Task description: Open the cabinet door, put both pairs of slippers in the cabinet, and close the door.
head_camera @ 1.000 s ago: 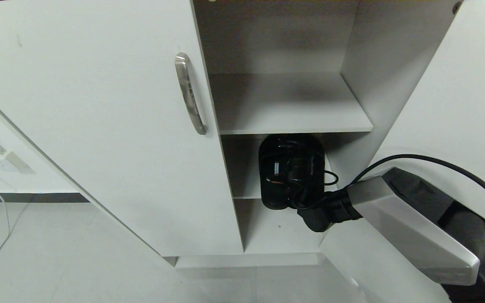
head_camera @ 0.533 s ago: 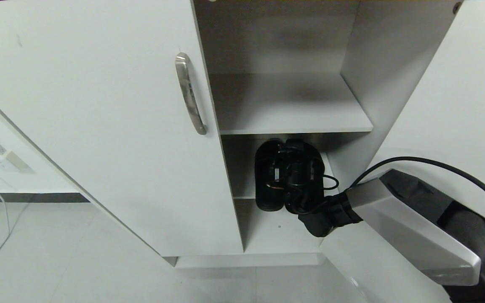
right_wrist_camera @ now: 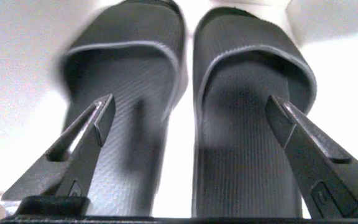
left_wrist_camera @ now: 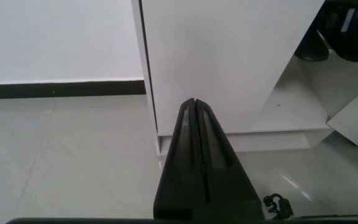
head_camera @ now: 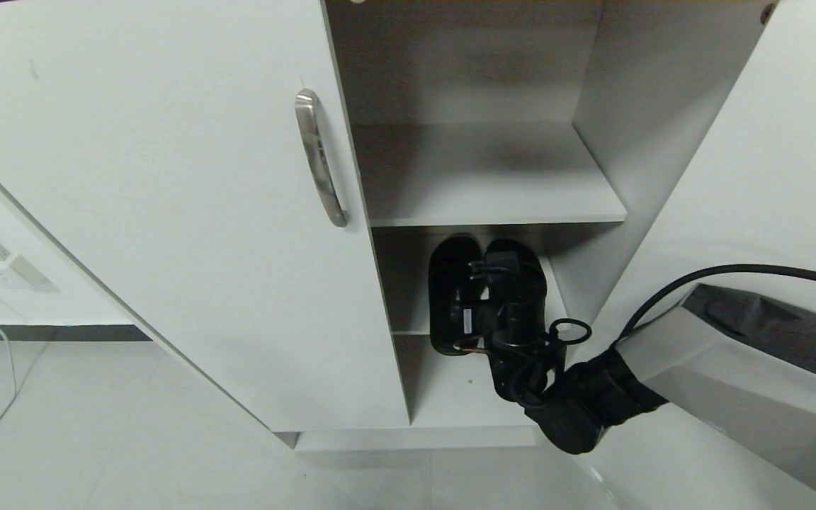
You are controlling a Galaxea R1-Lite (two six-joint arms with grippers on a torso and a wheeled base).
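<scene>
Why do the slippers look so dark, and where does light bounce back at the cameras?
Head view: the slippers sit under the upper shelf, in its shadow. Left wrist view: pale glints streak the glossy floor. Right wrist view: the white cabinet glares behind the slippers, between the open right gripper's fingers.

No legible text, label, number or sign anywhere in view.

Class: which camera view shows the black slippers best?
The right wrist view: the black slippers sit close, straps and ribbed footbeds plain, inside the open right claw. The head view has them on a lower cabinet shelf, partly behind that claw; the left wrist view, a small distant part.
</scene>
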